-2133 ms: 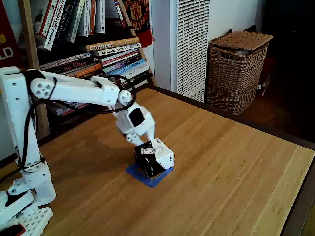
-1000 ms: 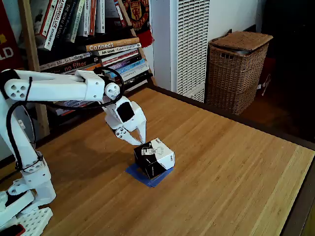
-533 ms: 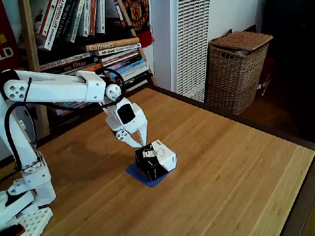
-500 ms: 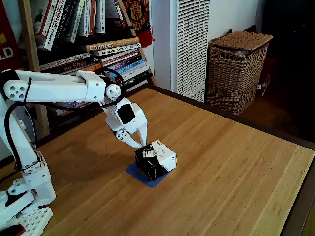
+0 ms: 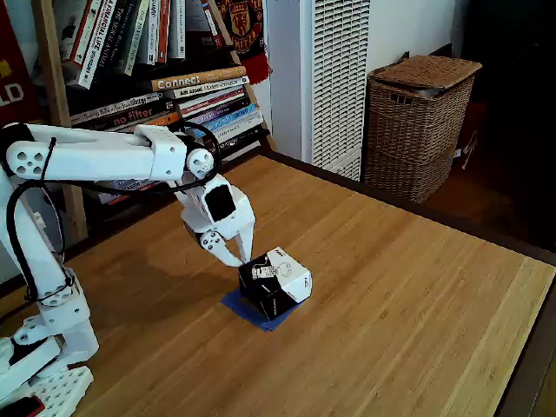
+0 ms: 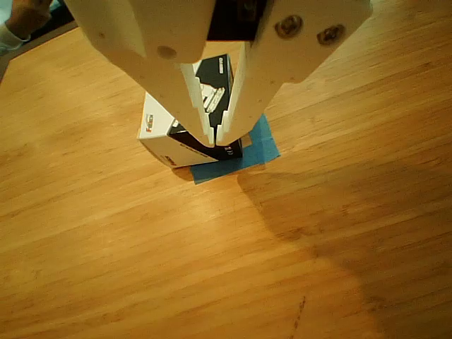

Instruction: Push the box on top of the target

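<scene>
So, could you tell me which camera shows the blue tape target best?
The other view: the target shows its near edge and a corner beside the gripper. In the fixed view, the target is a blue sliver under the box.

The setting is a room in a home, indicated by a wooden bookshelf [image 5: 130, 78] packed with leaning and stacked books, a lidded wicker basket [image 5: 419, 122] on the floor, a white louvred unit [image 5: 339, 78] (possibly a heater), and a bamboo-grain table [image 5: 408, 287].
</scene>
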`<move>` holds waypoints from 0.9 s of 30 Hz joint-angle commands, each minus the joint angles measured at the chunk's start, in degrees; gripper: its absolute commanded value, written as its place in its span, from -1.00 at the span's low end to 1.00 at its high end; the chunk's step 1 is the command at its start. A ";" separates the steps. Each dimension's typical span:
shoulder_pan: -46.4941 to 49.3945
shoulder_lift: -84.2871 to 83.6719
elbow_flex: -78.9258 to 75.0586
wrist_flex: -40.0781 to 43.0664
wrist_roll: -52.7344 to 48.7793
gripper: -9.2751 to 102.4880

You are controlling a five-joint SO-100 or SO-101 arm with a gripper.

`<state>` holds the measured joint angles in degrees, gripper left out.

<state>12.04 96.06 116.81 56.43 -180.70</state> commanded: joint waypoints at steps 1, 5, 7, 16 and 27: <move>0.88 3.60 -0.88 0.44 -0.79 -0.83; 1.58 3.69 -0.79 0.53 -1.41 -0.83; 1.85 3.78 -0.79 0.70 -1.67 -0.83; 1.41 5.19 -0.70 2.20 -0.79 -0.83; -5.19 10.28 2.37 4.57 21.62 -0.83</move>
<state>8.26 102.57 119.00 60.38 -166.55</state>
